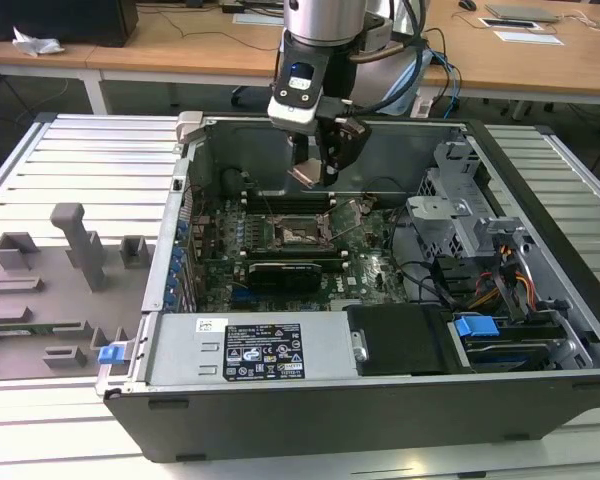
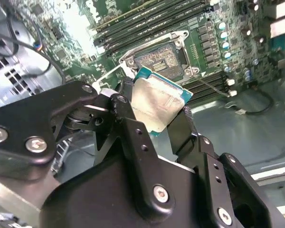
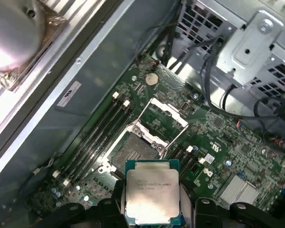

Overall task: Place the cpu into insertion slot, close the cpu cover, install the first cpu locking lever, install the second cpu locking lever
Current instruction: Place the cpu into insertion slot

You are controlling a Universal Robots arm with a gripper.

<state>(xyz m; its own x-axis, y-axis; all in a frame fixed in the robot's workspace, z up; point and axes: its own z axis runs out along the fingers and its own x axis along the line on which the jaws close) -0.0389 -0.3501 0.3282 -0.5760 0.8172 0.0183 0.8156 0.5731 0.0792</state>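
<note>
My gripper (image 1: 313, 172) hangs inside the open computer case, above and slightly behind the insertion slot (image 1: 302, 233), and is shut on the cpu (image 1: 308, 175). In both wrist views the cpu (image 2: 157, 100) (image 3: 151, 192) sits between the black fingers (image 2: 128, 121), its dull silver top showing. The insertion slot (image 3: 132, 153) (image 2: 159, 58) lies bare below it on the green motherboard (image 1: 370, 270), well apart from the chip. The cpu cover (image 3: 170, 113) stands swung open at the slot's right side. A thin wire lever (image 2: 213, 87) juts out beside the slot.
Long black memory slots (image 3: 97, 135) flank the socket. A black card (image 1: 285, 272) lies just in front of it. The silver power supply (image 1: 260, 350) fills the case's near side, and a drive cage (image 1: 470, 235) with cables sits at the exterior view's right. A grey fixture tray (image 1: 50, 290) rests outside.
</note>
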